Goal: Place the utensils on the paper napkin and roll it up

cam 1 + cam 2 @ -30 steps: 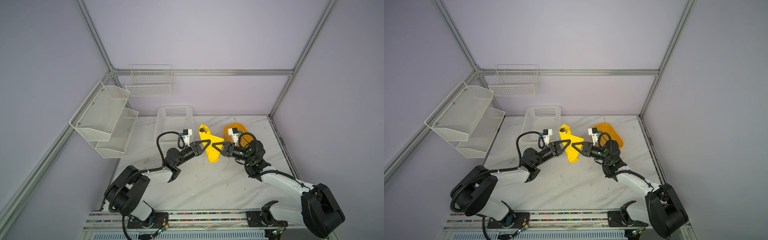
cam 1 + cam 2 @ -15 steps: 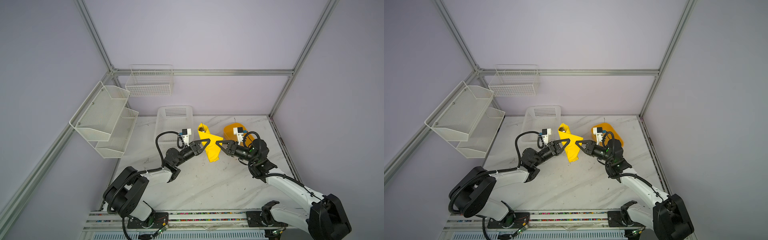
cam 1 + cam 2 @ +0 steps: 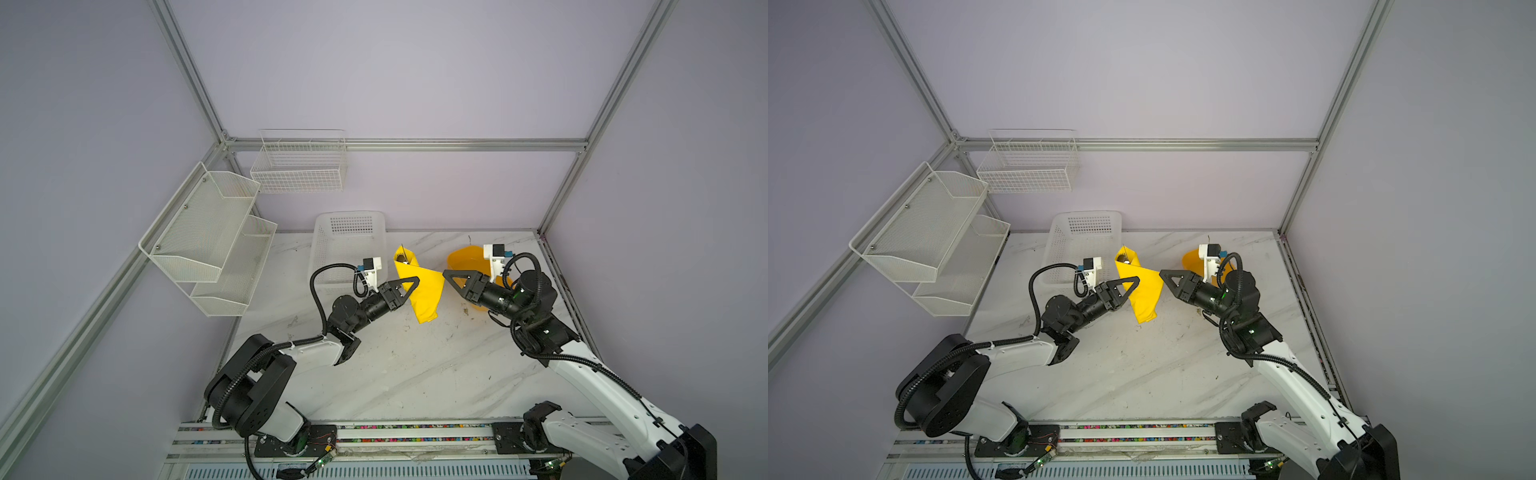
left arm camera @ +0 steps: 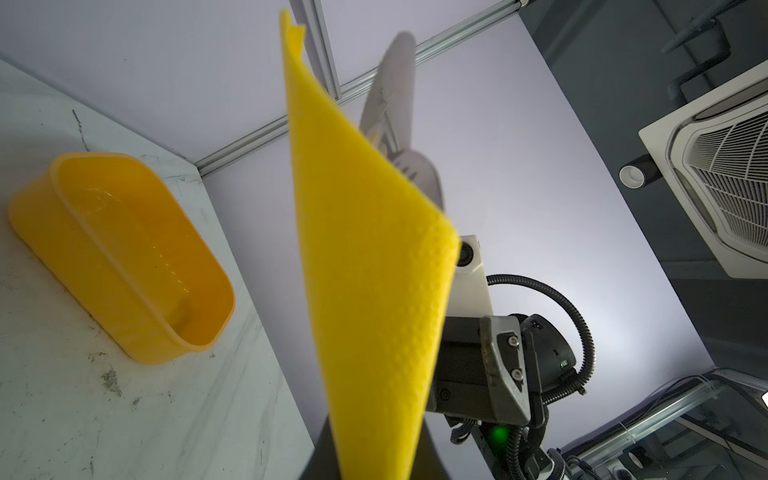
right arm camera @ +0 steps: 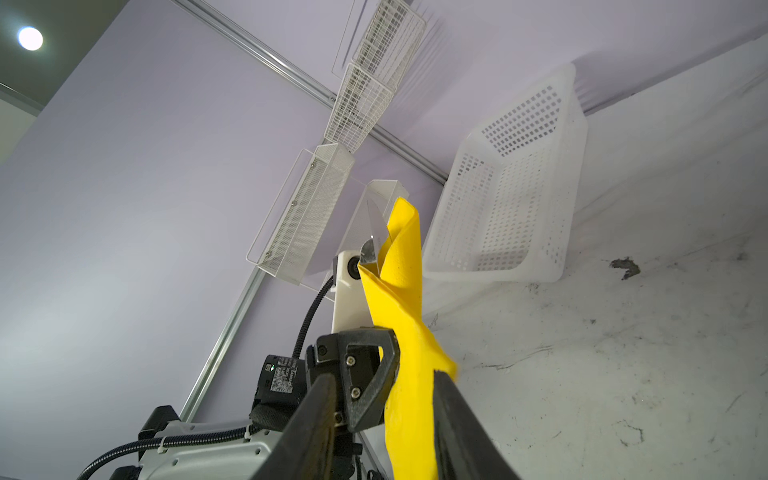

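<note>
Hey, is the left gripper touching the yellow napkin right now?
Touching. The right wrist view shows the left gripper clamped on the paper napkin, its jaws pinching the yellow roll partway along its length.

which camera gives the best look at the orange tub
The left wrist view: the tub shows whole, rim and empty inside clear. In both top views the right arm covers part of it. The right wrist view does not show it.
</note>
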